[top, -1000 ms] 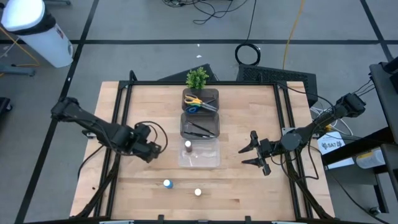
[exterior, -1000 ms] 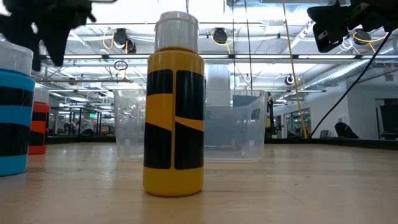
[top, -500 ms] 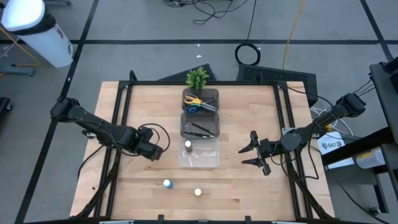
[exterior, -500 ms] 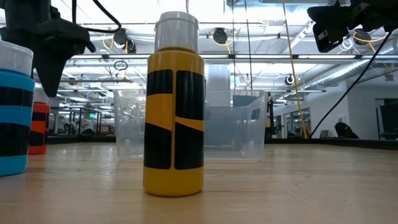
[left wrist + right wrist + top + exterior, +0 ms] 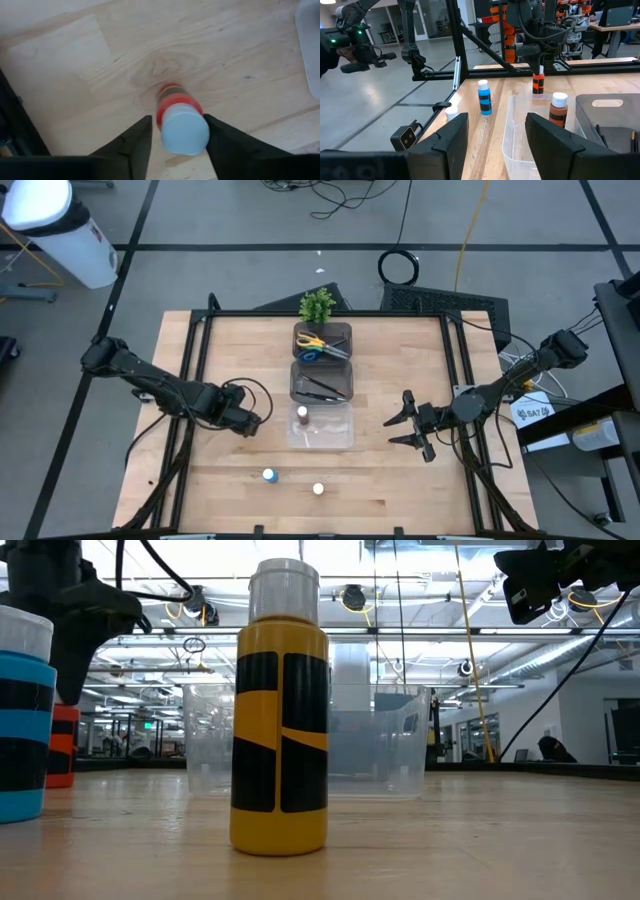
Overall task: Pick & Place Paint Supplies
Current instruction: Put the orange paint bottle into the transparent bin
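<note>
**Paint supplies, sorted and unsorted**

Blue bottle (image 5: 268, 475) and yellow bottle (image 5: 318, 489) stand upright at lower centre of the tabletop. Red bottle (image 5: 176, 111) stands between the left pincer's fingers. Brown bottle (image 5: 302, 414) stands in the clear bin; brushes (image 5: 322, 386) and scissors (image 5: 318, 346) lie in dark bins above.

Yellow bottle (image 5: 279, 730) stands before clear bin (image 5: 395, 740).

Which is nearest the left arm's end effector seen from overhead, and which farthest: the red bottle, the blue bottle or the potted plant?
1. Red bottle: between the left end effector's fingers, per its wrist view.
2. Blue bottle: toward the table's front edge.
3. Potted plant: at the back edge.
</note>
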`<state>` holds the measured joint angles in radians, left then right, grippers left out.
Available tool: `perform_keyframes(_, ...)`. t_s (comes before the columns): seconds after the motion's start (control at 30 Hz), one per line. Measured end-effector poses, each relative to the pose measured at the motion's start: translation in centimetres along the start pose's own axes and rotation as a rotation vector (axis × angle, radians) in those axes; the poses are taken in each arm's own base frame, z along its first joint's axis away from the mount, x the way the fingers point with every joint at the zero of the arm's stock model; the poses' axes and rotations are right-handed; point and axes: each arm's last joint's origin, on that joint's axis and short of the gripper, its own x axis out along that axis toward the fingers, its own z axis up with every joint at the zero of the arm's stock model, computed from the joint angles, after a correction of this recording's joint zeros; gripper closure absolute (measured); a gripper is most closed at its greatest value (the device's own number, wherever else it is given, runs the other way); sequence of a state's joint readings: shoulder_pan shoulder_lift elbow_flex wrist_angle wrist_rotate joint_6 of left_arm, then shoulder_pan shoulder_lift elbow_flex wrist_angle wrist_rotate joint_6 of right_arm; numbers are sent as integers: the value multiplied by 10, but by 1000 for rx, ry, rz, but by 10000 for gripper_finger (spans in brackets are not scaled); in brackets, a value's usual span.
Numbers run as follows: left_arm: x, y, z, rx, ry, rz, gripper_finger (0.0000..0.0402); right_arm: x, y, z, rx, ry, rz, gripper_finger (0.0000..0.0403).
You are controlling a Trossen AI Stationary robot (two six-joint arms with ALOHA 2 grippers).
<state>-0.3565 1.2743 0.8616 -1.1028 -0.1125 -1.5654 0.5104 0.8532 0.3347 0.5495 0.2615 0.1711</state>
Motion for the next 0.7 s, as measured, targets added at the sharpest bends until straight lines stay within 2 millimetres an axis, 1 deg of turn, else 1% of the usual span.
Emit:
perform_keyframes(0.13, 0, 0, 0, -1, 7, -1, 272, 0, 0, 0, 0, 0, 0, 220)
perform_keyframes(0.23, -2, -1, 0, -11, 8, -9, 277, 0, 0, 0, 0, 0, 0, 220)
perform_keyframes(0.33, -14, -9, 1, -7, 0, -61, 277, 0, 0, 0, 0, 0, 0, 220)
perform_keyframes(0.43, -39, -21, 1, 35, -57, -155, 277, 0, 0, 0, 0, 0, 0, 220)
perform_keyframes(0.5, -62, -31, 3, 77, -106, -242, 277, 0, 0, 0, 0, 0, 0, 220)
perform_keyframes(0.7, -129, -71, 13, 231, -298, -483, 277, 0, 0, 0, 0, 0, -3, 220)
